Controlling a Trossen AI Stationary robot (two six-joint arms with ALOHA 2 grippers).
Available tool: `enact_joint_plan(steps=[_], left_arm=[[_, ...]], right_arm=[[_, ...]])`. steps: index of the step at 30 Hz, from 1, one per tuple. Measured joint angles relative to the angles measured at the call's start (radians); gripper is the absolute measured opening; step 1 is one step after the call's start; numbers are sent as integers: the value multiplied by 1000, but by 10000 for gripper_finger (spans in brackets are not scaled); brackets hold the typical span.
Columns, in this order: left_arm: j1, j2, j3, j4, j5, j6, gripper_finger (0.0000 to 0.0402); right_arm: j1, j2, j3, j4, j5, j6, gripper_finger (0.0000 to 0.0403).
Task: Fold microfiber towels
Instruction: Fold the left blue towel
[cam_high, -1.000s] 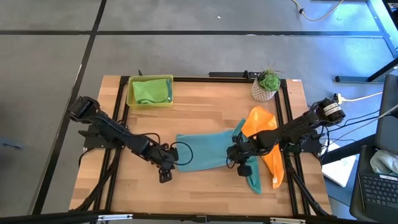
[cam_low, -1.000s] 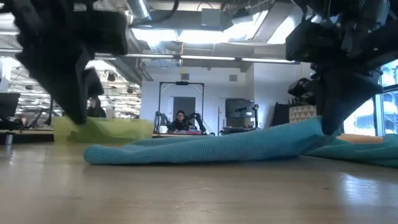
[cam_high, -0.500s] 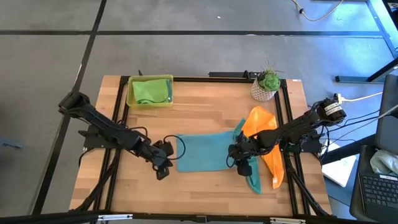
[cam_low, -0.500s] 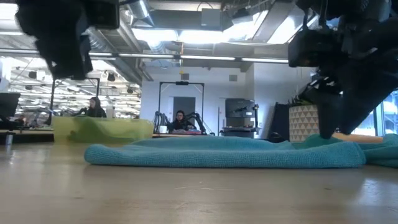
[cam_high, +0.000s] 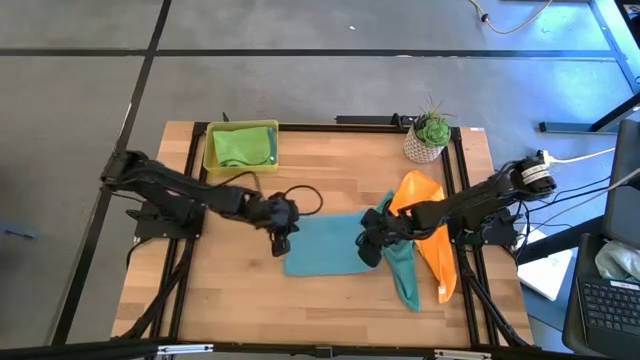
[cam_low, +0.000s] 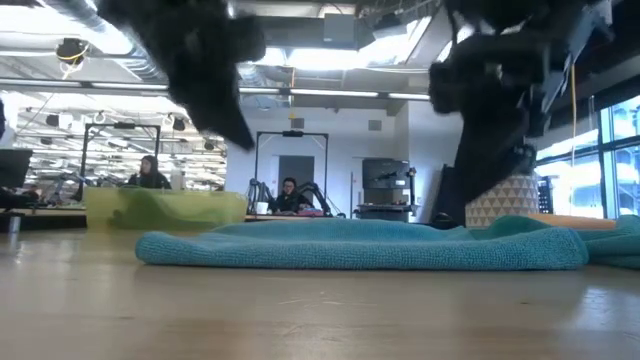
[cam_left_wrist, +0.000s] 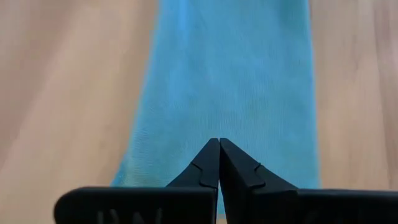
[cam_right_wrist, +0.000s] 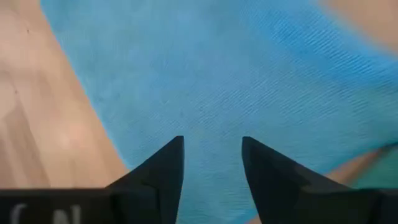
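Observation:
A light blue towel (cam_high: 325, 245) lies folded flat on the table's middle, shown as a low band in the low view (cam_low: 360, 245). My left gripper (cam_high: 281, 247) hovers shut over its left end (cam_left_wrist: 219, 142). My right gripper (cam_high: 368, 252) hovers open over its right end, cloth showing between the fingers (cam_right_wrist: 212, 143). Neither touches it. An orange towel (cam_high: 428, 205) and a teal towel (cam_high: 405, 282) lie crumpled at the right. A lime green towel (cam_high: 238, 148) sits in the tray.
The yellow-green tray (cam_high: 211, 160) stands at the far left and a potted plant (cam_high: 430, 135) at the far right. Bare wood lies along the near edge and left of the blue towel. People sit in the room beyond the table (cam_low: 290, 192).
My right gripper has let go of the blue towel's right end, which has dropped flat, and has risen. My left gripper has risen and gone from the table left of the towel toward the far right, over the towel's left end.

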Motion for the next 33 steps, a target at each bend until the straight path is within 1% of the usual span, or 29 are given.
enact_joint_plan(steps=[3, 6, 9, 11, 14, 15, 19, 21, 24, 29, 33], left_arm=[[65, 66, 0, 7, 148, 100, 1], [101, 128, 0, 4, 238, 174, 1], [114, 181, 0, 6, 275, 208, 1], [115, 214, 0, 17, 289, 208, 1], [102, 256, 0, 22, 308, 195, 1], [96, 267, 0, 25, 323, 188, 0], [61, 285, -2, 28, 372, 134, 1], [40, 287, -3, 29, 376, 100, 1], [14, 281, -5, 21, 379, 31, 2], [-32, 282, -6, 19, 390, -149, 1], [-69, 282, -6, 19, 383, -291, 1]], right_arm=[[-37, 64, 7, -5, -73, 49, 143], [-69, 106, 21, -32, -76, 77, 123], [-103, 122, 40, -33, -55, 90, 107], [-132, 137, 56, -30, -36, 68, 100], [-179, 186, 87, -8, -38, 12, 95], [-195, 209, 97, -4, -56, -6, 94], [-249, 327, 170, 32, -177, -91, 93], [-266, 379, 215, 27, -210, -125, 93], [-287, 435, 288, 28, -204, -180, 93], [-342, 506, 424, 18, -122, -332, 93], [-388, 571, 514, 17, -140, -414, 93]])
